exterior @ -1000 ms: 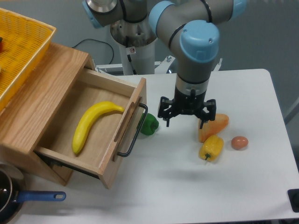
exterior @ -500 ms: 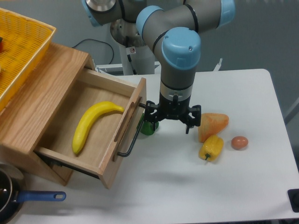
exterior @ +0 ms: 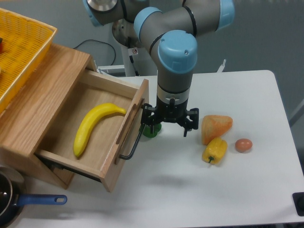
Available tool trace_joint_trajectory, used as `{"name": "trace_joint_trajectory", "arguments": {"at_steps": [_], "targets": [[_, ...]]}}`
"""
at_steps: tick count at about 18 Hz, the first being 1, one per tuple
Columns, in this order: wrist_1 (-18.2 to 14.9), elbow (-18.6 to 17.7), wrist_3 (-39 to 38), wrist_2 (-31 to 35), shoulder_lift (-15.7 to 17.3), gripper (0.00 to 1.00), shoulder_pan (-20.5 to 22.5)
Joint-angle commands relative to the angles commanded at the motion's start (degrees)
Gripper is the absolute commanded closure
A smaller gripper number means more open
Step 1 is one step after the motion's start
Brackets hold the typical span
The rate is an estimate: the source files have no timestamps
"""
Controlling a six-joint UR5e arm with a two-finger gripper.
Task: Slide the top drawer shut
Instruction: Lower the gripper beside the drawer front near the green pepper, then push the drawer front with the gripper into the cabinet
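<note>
Tool [exterior: 168,124] moved left vs 1 s ago, from over the orange wedge [exterior: 216,127] to just beside the top drawer [exterior: 97,130] front, near its black handle [exterior: 136,140] w/ the green pepper [exterior: 152,130] now partly hidden behind it; fingers spread wide, gripping nothing. Drawer hasn't moved: pulled well out of the oak cabinet [exterior: 40,102] at counter [exterior: 213,190] left, banana [exterior: 93,127] inside. Yellow pepper [exterior: 214,150] & egg [exterior: 243,145] same spots.

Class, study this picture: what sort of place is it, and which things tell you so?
Probably a robotics lab: an industrial arm's gripper at a white table, with toy-like food such as the banana staged around the top drawer.
</note>
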Motion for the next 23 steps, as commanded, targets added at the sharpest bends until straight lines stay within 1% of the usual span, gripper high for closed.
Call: {"name": "trace_joint_trajectory", "arguments": {"at_steps": [20,23], "targets": [[-0.1,-0.1,-0.3,0.0,0.1,0.0,-2.0],[-0.7,-0.1,-0.4,0.1,0.2,0.0,-2.4]]}}
